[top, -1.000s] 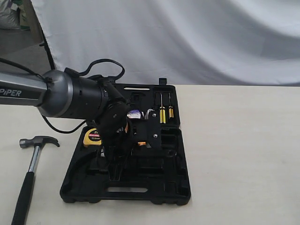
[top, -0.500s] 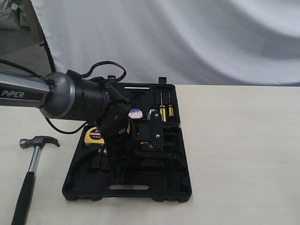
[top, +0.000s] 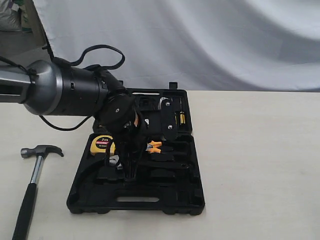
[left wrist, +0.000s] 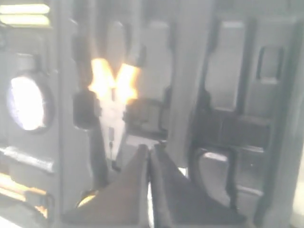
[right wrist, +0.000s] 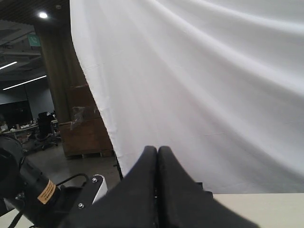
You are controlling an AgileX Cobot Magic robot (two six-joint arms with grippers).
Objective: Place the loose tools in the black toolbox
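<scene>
The hammer (top: 31, 190) is cut off by the lower edge, and the left arm (top: 70, 95) hides part of the toolbox (top: 192, 187).

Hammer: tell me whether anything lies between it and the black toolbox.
Nothing visible does; only bare table separates the hammer from the toolbox. The shut left gripper hangs over its recesses.

A white fabric backdrop (top: 210, 40) hangs in soft folds behind the pale beige table (top: 260, 165) and fills most of the exterior view. At its left edge a dark stand pole (top: 50, 55) slants down, with grey floor (top: 22, 57) beyond. The right wrist view shows a dim room past the cloth — a round ceiling lamp (right wrist: 43, 15), long strip lights (right wrist: 26, 82), a brown wooden column (right wrist: 66, 85) and a dark office chair (right wrist: 47, 126) far back.
</scene>
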